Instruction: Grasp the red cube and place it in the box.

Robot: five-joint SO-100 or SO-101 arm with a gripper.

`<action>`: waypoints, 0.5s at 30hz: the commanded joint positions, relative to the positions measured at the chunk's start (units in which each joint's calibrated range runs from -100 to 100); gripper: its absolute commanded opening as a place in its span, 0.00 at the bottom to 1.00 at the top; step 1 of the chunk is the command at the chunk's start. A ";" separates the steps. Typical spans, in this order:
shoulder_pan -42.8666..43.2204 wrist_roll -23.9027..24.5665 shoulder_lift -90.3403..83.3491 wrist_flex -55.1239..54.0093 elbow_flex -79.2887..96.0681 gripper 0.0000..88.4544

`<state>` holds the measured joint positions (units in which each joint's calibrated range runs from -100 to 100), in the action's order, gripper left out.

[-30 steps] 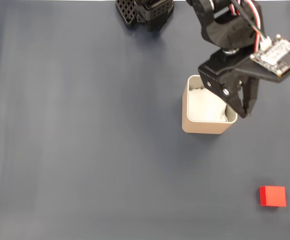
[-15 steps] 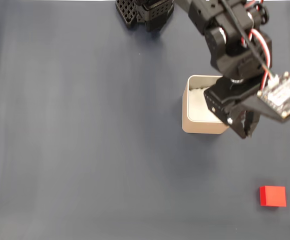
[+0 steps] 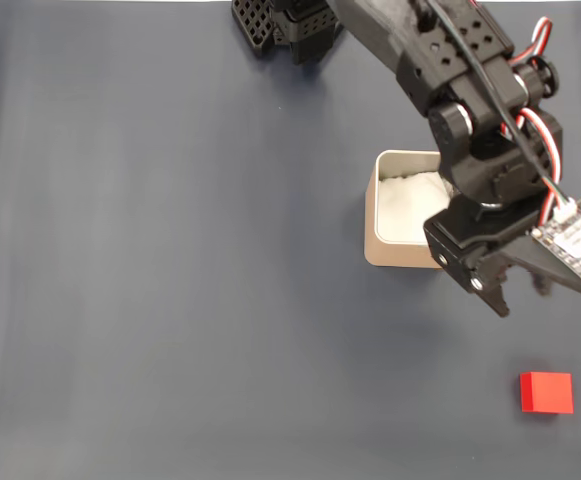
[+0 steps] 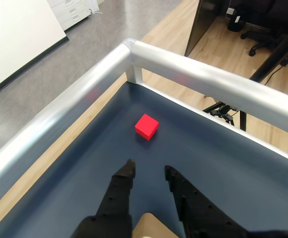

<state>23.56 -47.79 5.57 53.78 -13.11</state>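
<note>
The red cube (image 3: pixel 546 392) lies on the dark mat near the lower right corner of the fixed view, and sits ahead of the fingers in the wrist view (image 4: pixel 147 127). The beige box (image 3: pixel 371 215) with white padding stands right of centre, its right side hidden under the arm. My gripper (image 3: pixel 520 298) hangs just past the box's lower right corner, above and a little left of the cube. Its black fingers are slightly parted and hold nothing. In the wrist view the gripper (image 4: pixel 148 167) points toward the cube, with a gap of mat between them.
The arm's base (image 3: pixel 290 25) stands at the top edge of the fixed view. A silver rail (image 4: pixel 84 94) borders the table just beyond the cube in the wrist view, meeting at a corner. Wide dark mat (image 3: pixel 170 300) stretches to the left.
The arm has swung from over the box downward in the fixed view, toward the cube. The cube and box have not moved.
</note>
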 commanded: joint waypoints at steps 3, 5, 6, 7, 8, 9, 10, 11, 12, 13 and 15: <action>-0.52 0.54 3.04 0.02 -8.95 0.28; -0.38 0.29 4.77 -0.06 -11.04 0.29; -0.38 0.34 5.63 -0.06 -12.14 0.30; -0.31 0.44 6.50 -0.06 -13.14 0.31; -0.24 0.54 7.37 -0.06 -14.14 0.32; -0.24 0.54 8.14 -0.06 -15.05 0.33; -0.24 0.54 9.01 -0.15 -15.78 0.34; -0.24 0.49 9.79 -0.15 -16.51 0.34; -0.24 0.44 10.57 -0.23 -17.24 0.35; -0.17 0.49 11.52 -0.23 -17.97 0.35; -0.17 0.54 13.25 -0.15 -19.52 0.36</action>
<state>23.64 -47.50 18.50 53.78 -28.14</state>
